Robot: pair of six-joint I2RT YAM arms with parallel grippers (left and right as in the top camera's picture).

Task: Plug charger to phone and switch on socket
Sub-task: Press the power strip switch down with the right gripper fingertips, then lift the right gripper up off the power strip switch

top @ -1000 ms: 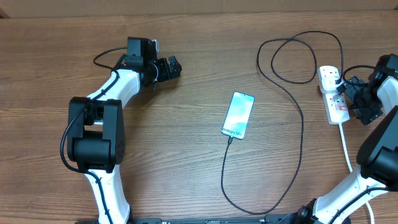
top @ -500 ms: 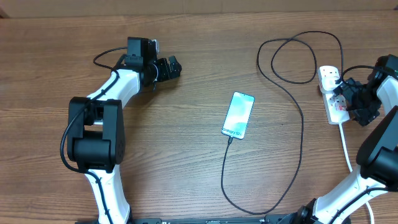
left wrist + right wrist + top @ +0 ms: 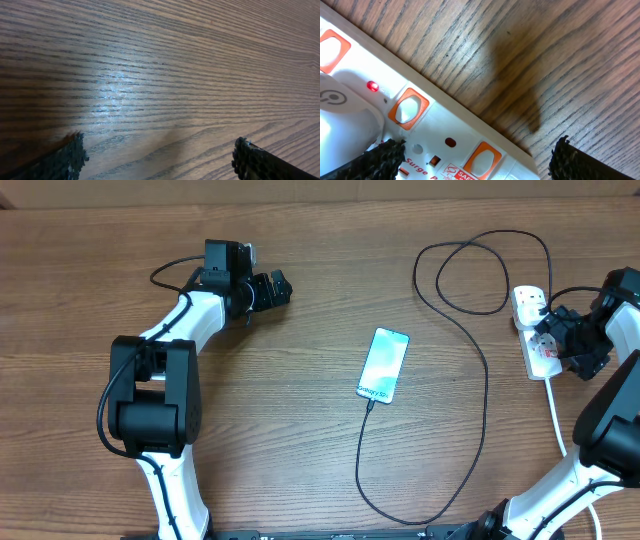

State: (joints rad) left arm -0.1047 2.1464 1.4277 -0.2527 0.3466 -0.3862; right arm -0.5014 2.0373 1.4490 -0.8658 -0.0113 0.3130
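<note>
The phone [image 3: 383,365] lies mid-table, screen up, with the black charger cable [image 3: 478,415] plugged into its lower end. The cable loops along the table to the white socket strip [image 3: 535,330] at the right. My right gripper [image 3: 556,328] is open and hovers right over the strip. In the right wrist view the strip [image 3: 435,135] shows orange-red switches [image 3: 408,108], a lit red lamp [image 3: 372,86] and a white adapter [image 3: 345,115]; one fingertip is over it, the other over the wood beside it. My left gripper [image 3: 272,290] is open over bare wood left of centre, toward the back.
The strip's thick white cord [image 3: 556,415] runs toward the front right beside my right arm. A thin black wire [image 3: 170,270] loops by the left arm. The wooden table [image 3: 300,440] fills the view.
My right gripper has shifted slightly left over the socket strip. The left arm, phone and cable have not moved.
</note>
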